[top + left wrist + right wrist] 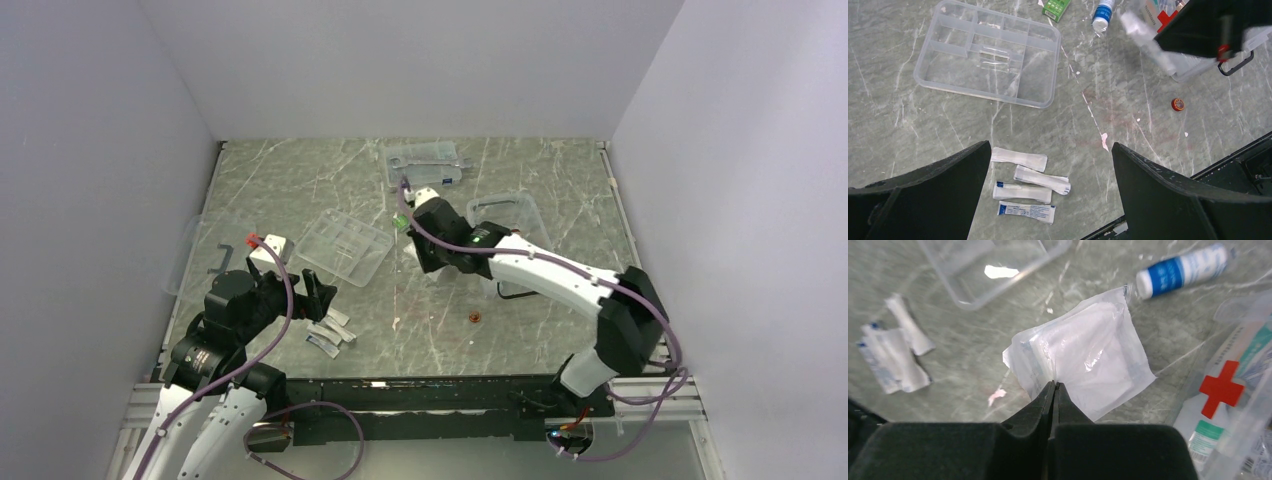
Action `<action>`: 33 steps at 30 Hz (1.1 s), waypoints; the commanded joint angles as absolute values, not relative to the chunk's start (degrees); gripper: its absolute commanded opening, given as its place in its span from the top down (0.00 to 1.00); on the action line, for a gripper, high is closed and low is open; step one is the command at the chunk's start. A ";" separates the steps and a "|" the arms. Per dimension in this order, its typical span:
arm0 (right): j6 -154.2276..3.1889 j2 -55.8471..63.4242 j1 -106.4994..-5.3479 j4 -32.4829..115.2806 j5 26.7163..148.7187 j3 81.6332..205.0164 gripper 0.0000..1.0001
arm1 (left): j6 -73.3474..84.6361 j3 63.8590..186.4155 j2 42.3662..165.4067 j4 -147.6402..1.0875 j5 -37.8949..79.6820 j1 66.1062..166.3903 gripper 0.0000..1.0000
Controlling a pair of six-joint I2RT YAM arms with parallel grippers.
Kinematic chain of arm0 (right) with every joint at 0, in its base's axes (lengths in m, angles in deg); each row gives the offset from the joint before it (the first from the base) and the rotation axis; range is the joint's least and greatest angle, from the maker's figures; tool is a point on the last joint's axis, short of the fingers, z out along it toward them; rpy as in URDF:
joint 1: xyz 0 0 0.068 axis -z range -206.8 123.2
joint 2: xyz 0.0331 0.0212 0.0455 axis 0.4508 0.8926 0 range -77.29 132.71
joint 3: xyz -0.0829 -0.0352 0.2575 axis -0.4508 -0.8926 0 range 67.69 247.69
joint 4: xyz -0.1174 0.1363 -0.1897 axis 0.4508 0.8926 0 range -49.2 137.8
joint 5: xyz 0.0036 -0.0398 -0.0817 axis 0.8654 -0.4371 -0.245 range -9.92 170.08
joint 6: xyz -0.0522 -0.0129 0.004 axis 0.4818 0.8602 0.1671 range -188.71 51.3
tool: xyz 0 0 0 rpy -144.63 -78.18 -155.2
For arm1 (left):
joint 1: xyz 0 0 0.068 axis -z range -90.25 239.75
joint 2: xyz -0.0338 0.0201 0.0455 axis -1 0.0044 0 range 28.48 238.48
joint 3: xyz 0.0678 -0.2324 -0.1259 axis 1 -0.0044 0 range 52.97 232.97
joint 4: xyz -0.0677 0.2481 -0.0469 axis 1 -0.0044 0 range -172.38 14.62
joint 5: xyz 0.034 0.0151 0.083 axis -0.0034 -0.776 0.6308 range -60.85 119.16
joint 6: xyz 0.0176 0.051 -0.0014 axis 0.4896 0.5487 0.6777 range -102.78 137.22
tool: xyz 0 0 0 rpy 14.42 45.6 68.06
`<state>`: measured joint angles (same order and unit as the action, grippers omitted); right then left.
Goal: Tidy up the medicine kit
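Note:
My right gripper (1054, 384) is shut on the edge of a clear plastic packet (1083, 355) with a white pad inside, held above the table. Just to its right stands the medicine kit box (1220, 387) with its red cross. A blue-and-white bottle (1180, 270) lies beyond the packet. The clear divided tray (988, 60) sits empty near the table's middle. My left gripper (1050, 146) hangs open above several flat white packets (1030, 187). The black-handled clear lid (205, 255) lies at the far left.
A small green box (1055, 7) lies by the tray's far corner. A small red cap (1177, 104) rests near the front edge. A flatter clear case with metal tools (425, 165) sits at the back. The right arm (540, 265) crosses over the kit box.

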<state>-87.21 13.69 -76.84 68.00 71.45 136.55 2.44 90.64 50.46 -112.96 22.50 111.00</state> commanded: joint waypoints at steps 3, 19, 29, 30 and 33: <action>-88.09 4.58 -76.67 70.08 69.70 141.24 1.00 | 1.75 92.78 50.75 -111.43 21.69 111.15 0.01; -83.25 -0.93 -69.03 72.20 59.48 143.20 1.00 | 1.66 92.67 50.21 -111.42 21.51 111.11 0.01; -84.35 1.42 -58.77 67.95 65.56 139.09 1.00 | 1.62 92.78 50.44 -111.42 21.41 111.11 0.01; -84.28 1.98 -57.93 67.63 65.89 138.62 1.00 | 1.62 92.78 50.37 -111.42 21.43 111.13 0.01; -84.50 3.32 -55.45 65.51 67.06 136.55 1.00 | 1.62 92.63 49.96 -111.34 21.53 111.16 0.01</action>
<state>-84.28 1.84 -58.30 69.80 65.05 138.45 2.44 90.64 50.44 -112.96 22.35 111.00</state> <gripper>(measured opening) 0.007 0.986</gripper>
